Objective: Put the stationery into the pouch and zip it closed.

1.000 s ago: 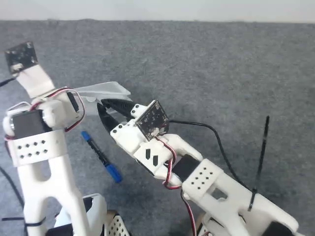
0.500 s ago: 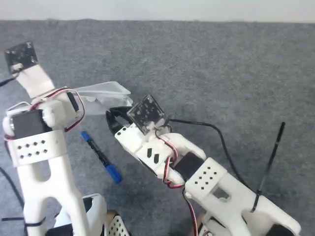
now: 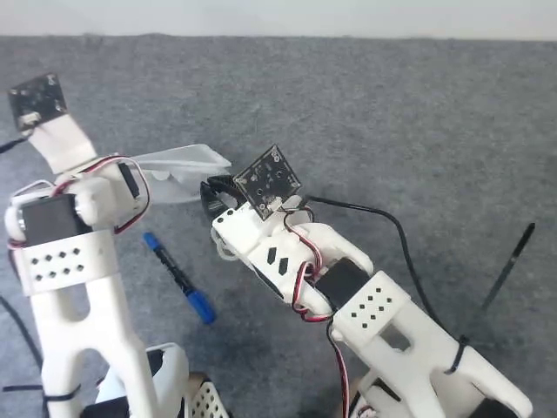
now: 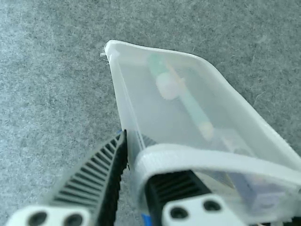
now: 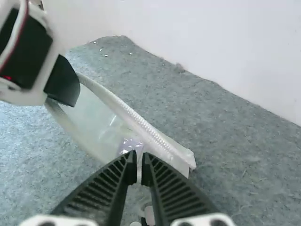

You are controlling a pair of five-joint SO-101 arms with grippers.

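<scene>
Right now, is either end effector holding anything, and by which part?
The left end effector clamps the pouch by its short end. The right end effector appears to pinch the same pouch at the zipper's end corner.

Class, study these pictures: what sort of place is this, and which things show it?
Probably a robotics test bench: two white robot arms, a grey felt-like table cover, a plain white wall.

far carpet (image 3: 392, 104) open, arms (image 3: 83, 287) flank pen (image 3: 178, 277) and pouch (image 3: 184, 162)

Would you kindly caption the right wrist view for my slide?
Right hand pinching the translucent pouch at its edge.
</scene>
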